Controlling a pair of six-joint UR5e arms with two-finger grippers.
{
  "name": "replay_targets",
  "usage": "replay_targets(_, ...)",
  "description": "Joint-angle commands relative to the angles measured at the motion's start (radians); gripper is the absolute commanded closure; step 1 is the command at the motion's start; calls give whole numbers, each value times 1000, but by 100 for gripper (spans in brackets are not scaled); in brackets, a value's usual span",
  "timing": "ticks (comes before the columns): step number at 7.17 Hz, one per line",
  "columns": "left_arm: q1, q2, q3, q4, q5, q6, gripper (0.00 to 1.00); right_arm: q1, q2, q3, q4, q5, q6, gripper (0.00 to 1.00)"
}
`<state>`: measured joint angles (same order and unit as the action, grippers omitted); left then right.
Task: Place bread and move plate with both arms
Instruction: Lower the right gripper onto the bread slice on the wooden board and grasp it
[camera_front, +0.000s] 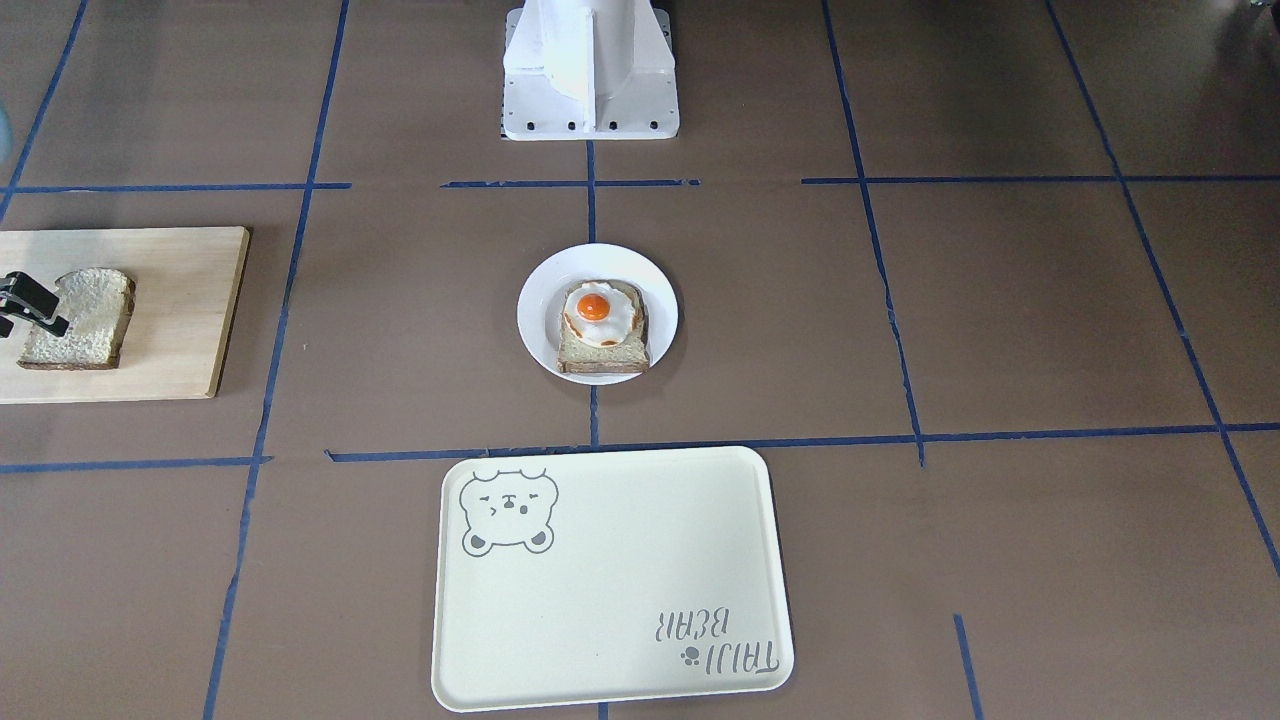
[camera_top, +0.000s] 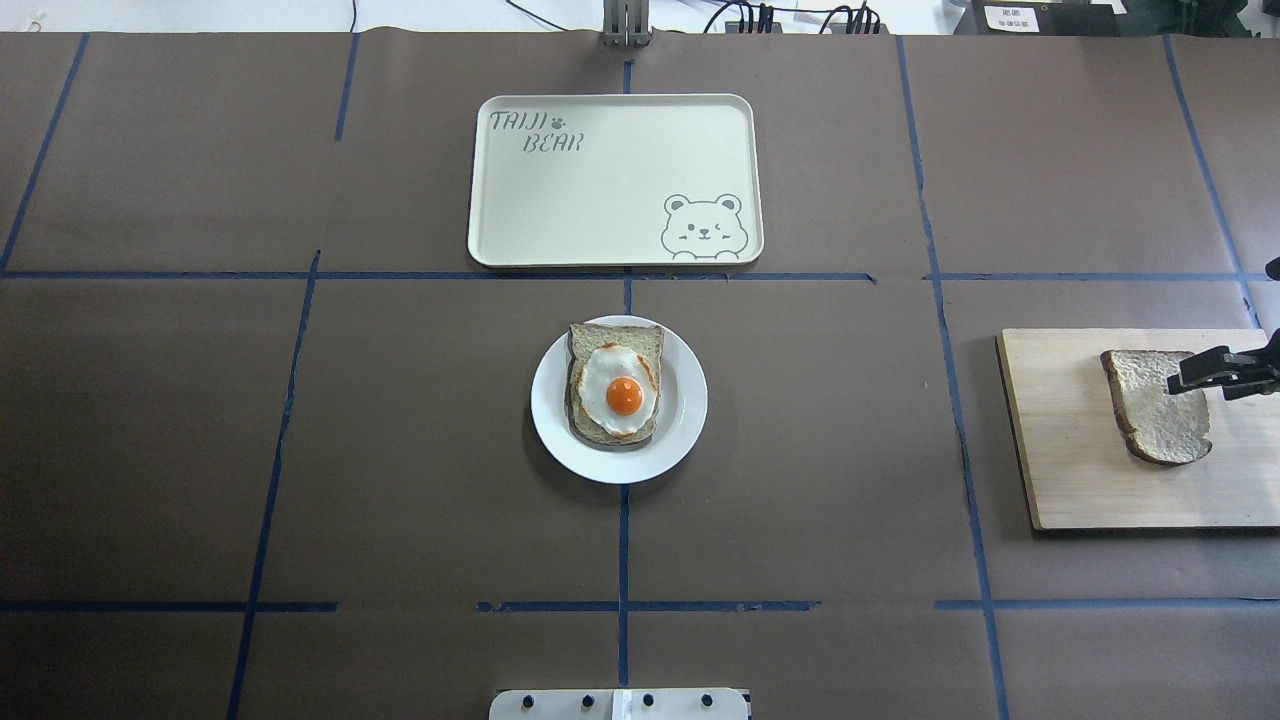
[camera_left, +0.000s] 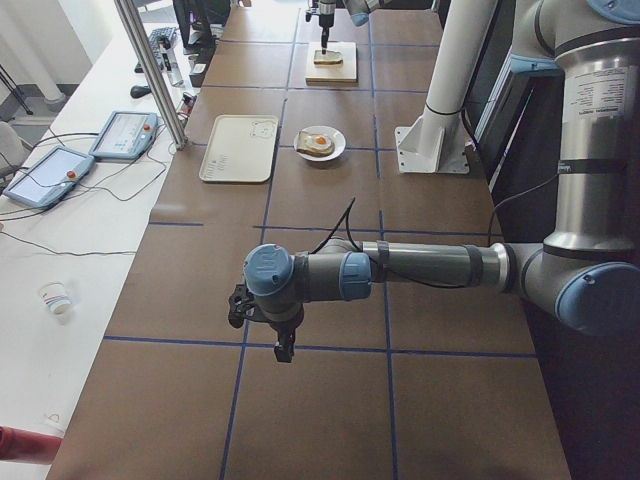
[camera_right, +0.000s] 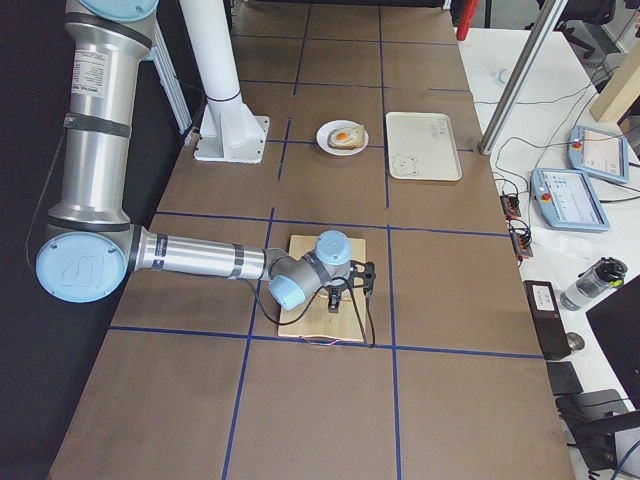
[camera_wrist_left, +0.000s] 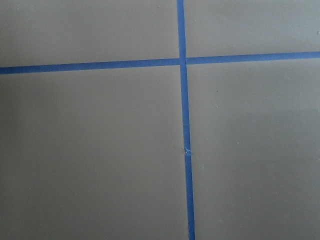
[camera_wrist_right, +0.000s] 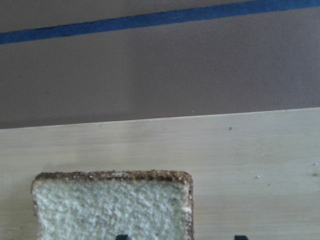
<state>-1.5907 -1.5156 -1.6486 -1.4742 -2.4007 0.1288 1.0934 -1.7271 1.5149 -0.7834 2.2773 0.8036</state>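
The plain bread (camera_front: 80, 320) lies flat on a wooden board at the robot's right end of the table; it also shows in the overhead view (camera_top: 1150, 415) and the right wrist view (camera_wrist_right: 112, 210). My right gripper (camera_top: 1185, 375) is open and empty over the slice's edge. In the right wrist view its fingertips (camera_wrist_right: 122, 236) straddle the crust, one over the bread and one over the board. The white plate (camera_top: 550, 420) sits mid-table and holds another slice with a fried egg (camera_top: 615, 385). My left gripper (camera_left: 285, 350) hangs over bare table far to the left; it is wide open.
The wooden board (camera_top: 1060, 450) lies at the right end of the table. A cream tray with a bear drawing (camera_top: 600, 200) lies beyond the plate. The white pedestal base (camera_front: 590, 90) stands behind the plate. Blue tape lines cross the brown table.
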Motion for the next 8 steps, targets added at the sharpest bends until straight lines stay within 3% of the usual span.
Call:
replay_targets(1, 0, 0, 1, 0, 0, 0, 0, -3, -2, -1, -3, -2, 3, 46)
replay_targets(4, 2, 0, 3, 0, 0, 0, 0, -4, 0, 1, 0, -1, -3, 94)
replay_targets(5, 0, 0, 3, 0, 0, 0, 0, -4, 0, 2, 0, -1, -4, 99)
replay_targets(8, 2, 0, 0, 0, 0, 0, 0, -3, 0, 5, 12, -1, -6, 100)
